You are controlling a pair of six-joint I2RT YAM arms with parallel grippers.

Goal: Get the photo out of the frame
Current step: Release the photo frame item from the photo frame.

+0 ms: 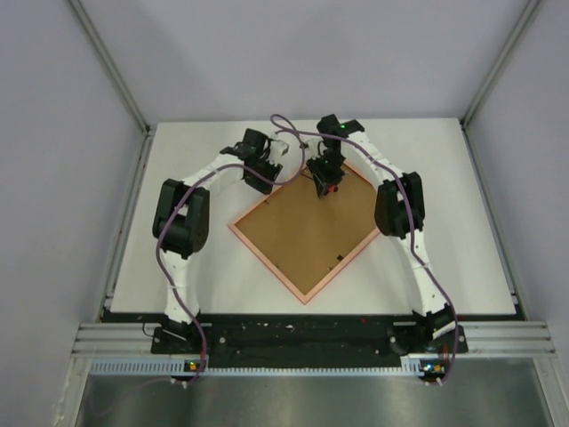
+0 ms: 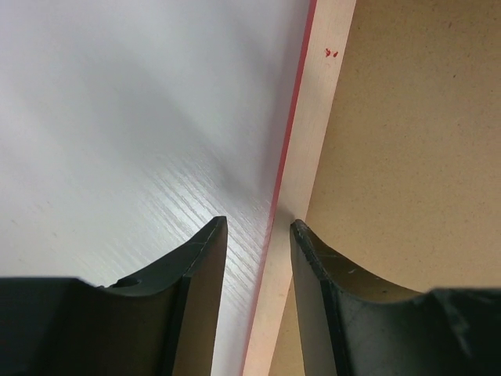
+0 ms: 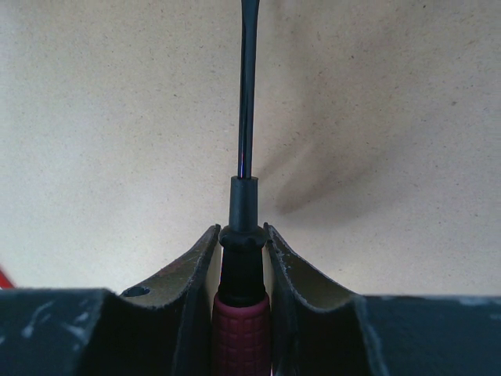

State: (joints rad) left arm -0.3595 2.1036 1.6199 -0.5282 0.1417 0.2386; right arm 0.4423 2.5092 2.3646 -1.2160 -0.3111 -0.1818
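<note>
While face-down, frame (image 1: 302, 238) brown, red-rimmed.

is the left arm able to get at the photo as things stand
Probably not: the frame lies back up, its brown back covers the inside, and no photo shows. The left end effector stands open astride the rim.

The right claw (image 3: 241, 232) is clamped on a screwdriver (image 3: 242, 205), its two dark fingers pressing either side of the black collar just above the dark-red, ribbed handle. The slim metal shaft runs straight up out of the top of the view, its tip unseen. Behind lies a speckled brown board (image 3: 117, 117) that carries the shaft's soft shadow (image 3: 293, 184). A red sliver (image 3: 4, 276) shows at the lower left edge.
</note>
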